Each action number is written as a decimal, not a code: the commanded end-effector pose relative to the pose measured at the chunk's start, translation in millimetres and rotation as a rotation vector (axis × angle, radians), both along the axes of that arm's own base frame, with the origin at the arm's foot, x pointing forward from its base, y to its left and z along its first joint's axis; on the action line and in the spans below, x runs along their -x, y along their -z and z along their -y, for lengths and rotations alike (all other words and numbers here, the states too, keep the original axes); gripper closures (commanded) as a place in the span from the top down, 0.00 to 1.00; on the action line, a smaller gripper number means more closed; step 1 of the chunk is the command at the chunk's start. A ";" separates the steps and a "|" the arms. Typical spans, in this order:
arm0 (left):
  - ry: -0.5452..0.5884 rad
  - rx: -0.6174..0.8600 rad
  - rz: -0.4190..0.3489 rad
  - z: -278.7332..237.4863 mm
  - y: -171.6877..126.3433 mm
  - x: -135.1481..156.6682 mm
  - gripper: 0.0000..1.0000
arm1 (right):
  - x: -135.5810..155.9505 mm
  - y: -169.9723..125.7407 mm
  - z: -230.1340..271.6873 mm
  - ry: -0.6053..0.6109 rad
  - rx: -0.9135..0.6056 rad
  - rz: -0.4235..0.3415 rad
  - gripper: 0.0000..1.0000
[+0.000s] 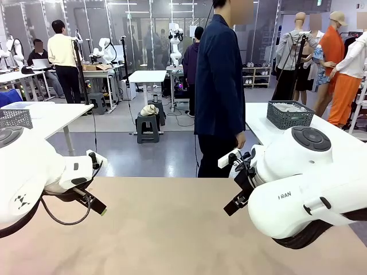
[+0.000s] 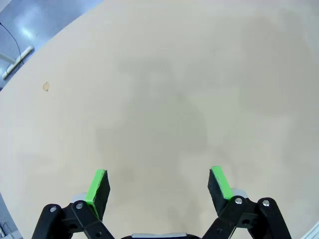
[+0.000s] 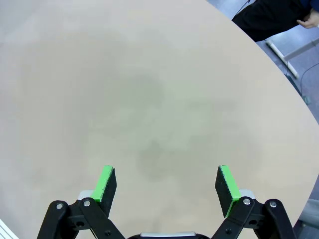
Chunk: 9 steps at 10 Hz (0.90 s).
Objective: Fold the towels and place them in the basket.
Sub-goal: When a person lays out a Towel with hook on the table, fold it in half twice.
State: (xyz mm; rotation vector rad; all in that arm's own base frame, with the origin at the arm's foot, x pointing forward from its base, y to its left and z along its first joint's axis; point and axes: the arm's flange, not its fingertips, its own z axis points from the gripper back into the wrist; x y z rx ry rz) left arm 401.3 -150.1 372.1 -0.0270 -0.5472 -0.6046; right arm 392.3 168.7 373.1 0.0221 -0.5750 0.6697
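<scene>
Over the tan table (image 1: 172,229), the left pincer (image 2: 158,179) and the right pincer (image 3: 165,177) both hang with fingers spread wide, pinching nothing. A dark lattice basket (image 1: 289,116) stands on another white table (image 1: 258,125), to the right of the person (image 1: 219,86) and just behind the right arm. It holds something pale that I cannot make out. The step looks like waiting for cloth. Best keep both pincers lifted and wide until 1 towel lies flat, then take 2 neighbouring corners. "FRAN" reads on the right arm (image 1: 298,200).
</scene>
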 end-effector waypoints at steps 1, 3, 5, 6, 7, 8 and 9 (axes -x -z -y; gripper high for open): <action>0.041 0.019 -0.006 -13.0 -15.3 5.8 1.00 | 5.1 -14.2 5.7 -0.023 -0.012 0.000 1.00; 0.081 0.046 0.001 -33.7 -43.8 10.6 1.00 | 8.6 -38.1 17.0 -0.026 -0.006 0.018 1.00; 0.118 0.038 -0.003 -53.6 -84.9 26.2 1.00 | 18.1 -77.2 36.2 -0.035 -0.003 0.010 1.00; 0.138 0.027 0.001 -64.1 -105.9 36.2 1.00 | 25.7 -100.0 49.5 -0.047 -0.007 0.006 1.00; 0.159 0.027 0.004 -77.0 -127.4 43.7 1.00 | 32.9 -124.1 64.8 -0.059 -0.020 0.013 1.00; 0.179 0.026 0.006 -92.2 -149.6 48.9 1.00 | 40.9 -147.4 79.0 -0.065 -0.032 0.031 1.00; 0.208 0.030 0.006 -108.5 -174.4 56.9 1.00 | 50.2 -172.2 92.7 -0.059 -0.035 0.040 1.00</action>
